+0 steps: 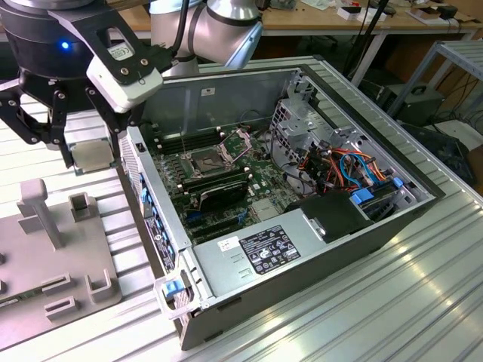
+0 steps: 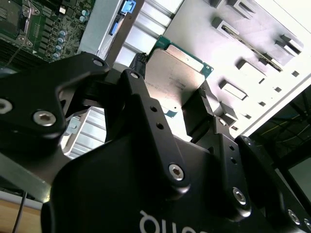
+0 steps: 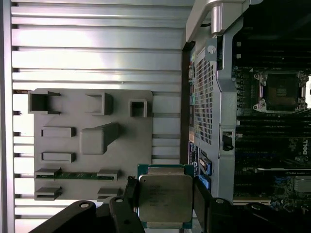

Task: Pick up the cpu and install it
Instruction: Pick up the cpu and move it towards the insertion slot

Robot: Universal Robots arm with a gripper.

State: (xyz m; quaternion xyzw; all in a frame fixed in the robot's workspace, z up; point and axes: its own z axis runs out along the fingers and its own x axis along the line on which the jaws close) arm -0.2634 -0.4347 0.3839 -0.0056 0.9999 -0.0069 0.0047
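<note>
Robotics lab/workshop, PC-assy test cell. Evidence: ribbed alu. table; opened PC case laid flat, motherboard exposed; grey fixture plate; robot arm, gripper clamping cpu. Background: wooden benches, metal rack, prob. equipment boxes beneath, too indistinct to confirm.

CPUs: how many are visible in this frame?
1. The cpu is clamped in the gripper, outside the open computer case, near the grey fixture plate. The motherboard socket looks empty.
</note>
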